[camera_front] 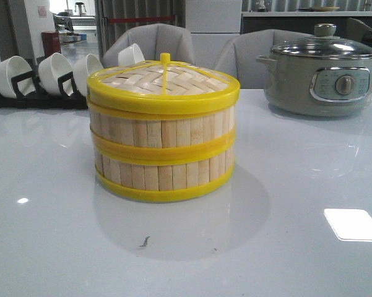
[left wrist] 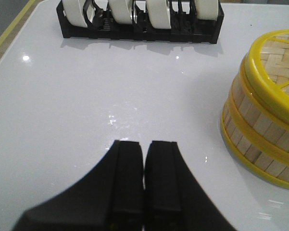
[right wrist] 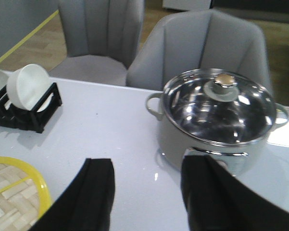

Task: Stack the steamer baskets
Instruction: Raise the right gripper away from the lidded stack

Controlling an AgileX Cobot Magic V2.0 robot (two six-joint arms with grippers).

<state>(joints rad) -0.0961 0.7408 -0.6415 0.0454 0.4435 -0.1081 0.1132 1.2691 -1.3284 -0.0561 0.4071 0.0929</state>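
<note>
Two steamer baskets (camera_front: 163,151) stand stacked in the middle of the white table, with the woven yellow-rimmed lid (camera_front: 164,81) on top. In the left wrist view the stack (left wrist: 264,120) lies off to one side of my left gripper (left wrist: 144,147), whose black fingers are pressed together with nothing between them. My right gripper (right wrist: 146,166) is open above bare table, and a slice of the lid (right wrist: 14,192) shows at the corner of that view. No arm or gripper appears in the front view.
A grey-green electric pot (camera_front: 322,77) with a glass lid stands at the back right, close beyond my right gripper's fingers (right wrist: 202,178). A black rack of white bowls (camera_front: 43,77) sits at the back left. Grey chairs (camera_front: 155,40) stand behind the table.
</note>
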